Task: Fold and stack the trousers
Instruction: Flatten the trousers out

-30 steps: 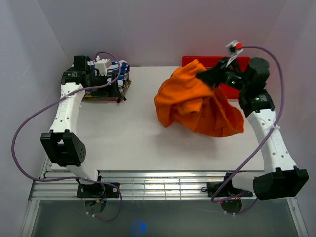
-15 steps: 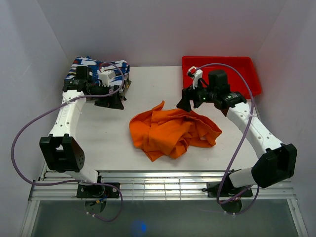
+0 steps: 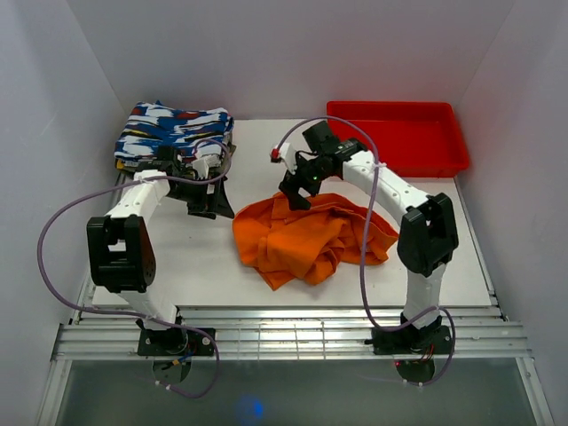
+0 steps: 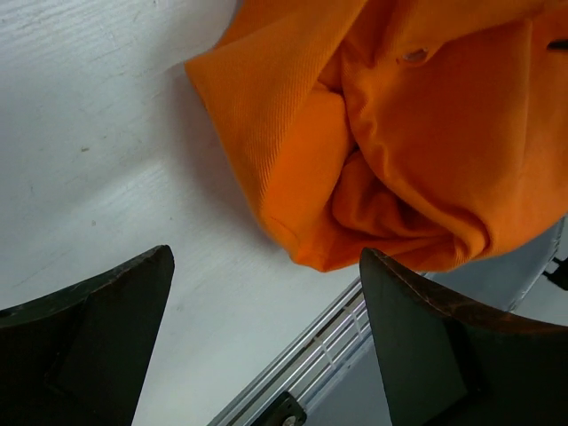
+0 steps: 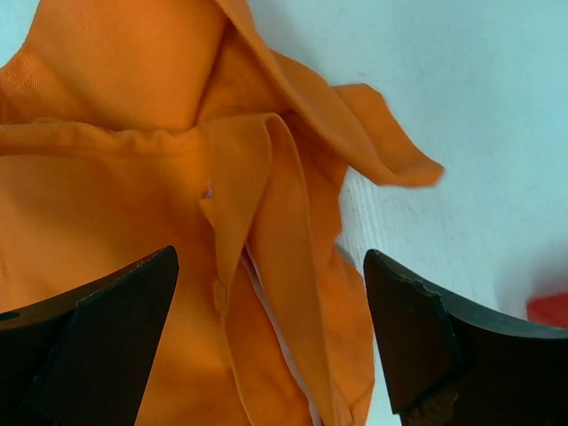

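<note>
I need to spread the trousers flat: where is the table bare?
Bare: the table left of the orange trousers, and right of them, nearer than the red tray. Crowded: the far-left corner, with patterned folded clothes and the left gripper.

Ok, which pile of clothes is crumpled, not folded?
The plain orange trousers in the middle of the table; the blue-white-red patterned clothes at the far left lie neatly folded.

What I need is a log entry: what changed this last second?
The right gripper let the trousers go: held up near the red tray, they now lie crumpled mid-table. It moved left, jaws open above them. The left gripper swung from the folded clothes toward them. Tray and clothes stayed.
</note>
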You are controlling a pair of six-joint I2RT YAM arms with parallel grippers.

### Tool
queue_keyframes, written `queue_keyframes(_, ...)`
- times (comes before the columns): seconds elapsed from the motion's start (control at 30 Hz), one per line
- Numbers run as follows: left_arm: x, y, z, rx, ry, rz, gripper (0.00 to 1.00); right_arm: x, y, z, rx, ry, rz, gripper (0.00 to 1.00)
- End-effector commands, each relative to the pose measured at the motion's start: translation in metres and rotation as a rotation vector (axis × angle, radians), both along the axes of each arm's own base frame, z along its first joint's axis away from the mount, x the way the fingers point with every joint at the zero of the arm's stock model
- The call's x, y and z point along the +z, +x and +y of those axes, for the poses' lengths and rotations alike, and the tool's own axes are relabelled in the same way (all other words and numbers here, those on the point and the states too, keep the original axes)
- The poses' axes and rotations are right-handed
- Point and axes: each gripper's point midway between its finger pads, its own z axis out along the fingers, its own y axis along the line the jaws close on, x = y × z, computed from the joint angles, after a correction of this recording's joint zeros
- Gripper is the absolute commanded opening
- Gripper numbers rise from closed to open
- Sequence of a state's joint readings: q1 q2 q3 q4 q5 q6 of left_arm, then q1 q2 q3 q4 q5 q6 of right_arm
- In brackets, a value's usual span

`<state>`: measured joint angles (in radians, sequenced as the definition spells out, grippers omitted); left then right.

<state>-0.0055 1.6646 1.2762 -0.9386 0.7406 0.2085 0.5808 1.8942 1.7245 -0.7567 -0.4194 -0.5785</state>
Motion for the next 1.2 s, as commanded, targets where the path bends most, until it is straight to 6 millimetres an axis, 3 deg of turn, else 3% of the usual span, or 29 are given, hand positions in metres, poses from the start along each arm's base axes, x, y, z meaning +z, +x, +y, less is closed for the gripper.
queue_keyframes(0.0,0.005,0.027,-0.014,0.079,-0.072,-0.012,0.96,-0.014,0.003,0.018,0.089,-0.049,-0.056,0.90)
queue_keyframes(0.17,-0.016,0.043,-0.015,0.113,-0.046,0.030,0.93,-0.040,0.015,0.037,0.088,-0.090,-0.051,0.90)
queue_keyframes(0.27,-0.024,0.049,-0.020,0.129,-0.056,0.066,0.89,-0.049,0.017,0.040,0.094,-0.113,-0.052,0.97)
queue_keyframes(0.3,-0.024,0.052,-0.023,0.122,-0.059,0.064,0.88,-0.048,0.018,0.041,0.094,-0.113,-0.058,0.95)
queue_keyframes(0.33,-0.024,0.052,-0.027,0.112,-0.074,0.070,0.86,-0.046,0.019,0.041,0.093,-0.113,-0.062,0.88)
queue_keyframes(0.37,-0.029,0.052,-0.030,0.107,-0.081,0.086,0.85,-0.044,0.019,0.039,0.088,-0.119,-0.062,0.73)
queue_keyframes(0.43,-0.027,0.055,-0.040,0.085,-0.098,0.079,0.82,-0.032,0.016,0.037,0.086,-0.108,-0.076,0.56)
queue_keyframes(0.47,-0.030,0.056,-0.046,0.072,-0.105,0.080,0.81,-0.020,0.014,0.035,0.082,-0.094,-0.090,0.42)
queue_keyframes(0.53,-0.031,0.058,-0.054,0.062,-0.114,0.078,0.78,-0.011,0.009,0.032,0.077,-0.083,-0.092,0.26)
queue_keyframes(0.57,-0.033,0.060,-0.056,0.056,-0.110,0.069,0.75,0.002,0.006,0.030,0.068,-0.066,-0.104,0.12)
queue_keyframes(0.63,-0.039,0.061,-0.061,0.051,-0.092,0.071,0.54,0.014,0.002,0.025,0.053,-0.057,-0.105,0.08)
queue_keyframes(0.7,-0.045,0.065,-0.054,0.083,-0.047,0.074,0.38,0.040,-0.003,0.018,0.027,-0.024,-0.137,0.08)
queue_keyframes(0.73,-0.045,0.065,-0.050,0.090,-0.028,0.068,0.19,0.046,-0.005,0.012,0.012,-0.017,-0.140,0.08)
queue_keyframes(0.77,-0.044,0.065,-0.037,0.121,-0.013,0.072,0.09,0.066,-0.006,0.001,-0.017,0.007,-0.169,0.08)
queue_keyframes(0.8,-0.031,0.066,-0.028,0.148,-0.014,0.044,0.00,0.075,-0.006,-0.008,-0.047,0.019,-0.175,0.08)
queue_keyframes(0.83,-0.023,0.067,-0.018,0.179,-0.027,0.033,0.00,0.084,-0.006,-0.017,-0.073,0.030,-0.185,0.08)
queue_keyframes(0.87,-0.018,0.063,-0.007,0.214,-0.040,0.042,0.00,0.098,-0.005,-0.041,-0.124,0.047,-0.208,0.08)
queue_keyframes(0.9,-0.007,0.068,0.027,0.302,-0.062,0.026,0.00,0.104,-0.004,-0.054,-0.165,0.059,-0.214,0.08)
queue_keyframes(0.93,0.014,0.067,0.042,0.339,-0.072,-0.025,0.00,0.112,-0.004,-0.068,-0.201,0.072,-0.223,0.08)
queue_keyframes(0.97,0.023,0.063,0.071,0.395,-0.073,-0.043,0.00,0.119,-0.004,-0.099,-0.269,0.085,-0.236,0.08)
queue_keyframes(1.03,0.052,0.053,0.093,0.429,-0.064,-0.129,0.00,0.125,0.002,-0.140,-0.375,0.089,-0.269,0.08)
queue_keyframes(1.07,0.058,0.046,0.114,0.483,-0.052,-0.141,0.00,0.125,-0.009,-0.155,-0.405,0.090,-0.279,0.08)
queue_keyframes(1.17,0.069,0.019,0.142,0.540,0.006,-0.180,0.00,0.126,-0.025,-0.194,-0.467,0.071,-0.328,0.08)
